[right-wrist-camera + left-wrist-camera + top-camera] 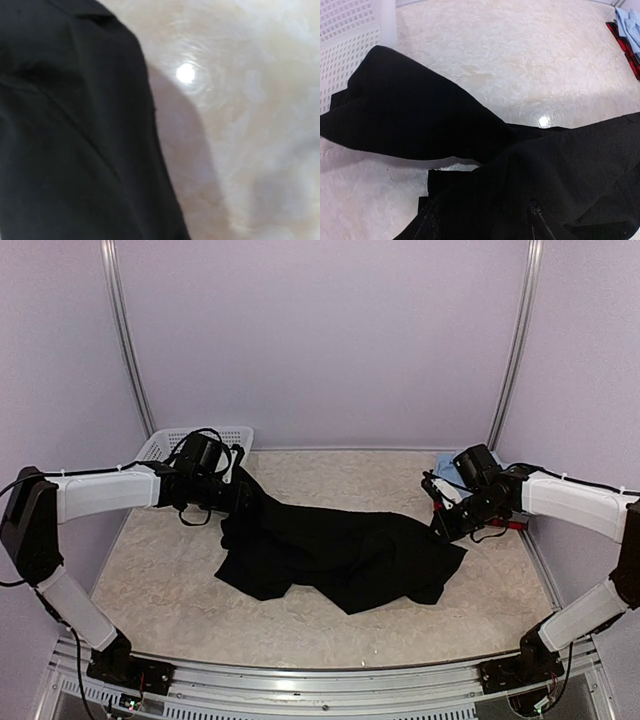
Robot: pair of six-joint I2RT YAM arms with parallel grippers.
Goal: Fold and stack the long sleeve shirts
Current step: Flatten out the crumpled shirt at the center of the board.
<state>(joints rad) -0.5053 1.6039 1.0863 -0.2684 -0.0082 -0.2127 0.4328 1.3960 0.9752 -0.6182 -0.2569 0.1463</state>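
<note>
The large black long sleeve shirt point(340, 555) lies crumpled across the middle of the table. My left gripper point(243, 498) is at its upper left end. In the left wrist view the black shirt point(420, 115) drapes over my left gripper point(484, 212), whose dark fingers point(536, 212) stand apart under the cloth. My right gripper point(441, 523) is at the shirt's right edge, shut on it. Its fingers do not show in the right wrist view, where black cloth point(65, 125) hangs close over the table. A light blue shirt point(449, 462) and a red-and-black one point(620, 37) lie at the back right.
A white mesh basket point(165, 445) stands at the back left corner, just behind my left arm, and its wall point(350, 30) fills the wrist view's upper left. The marbled tabletop point(300, 625) is bounded by purple walls and a metal rail in front.
</note>
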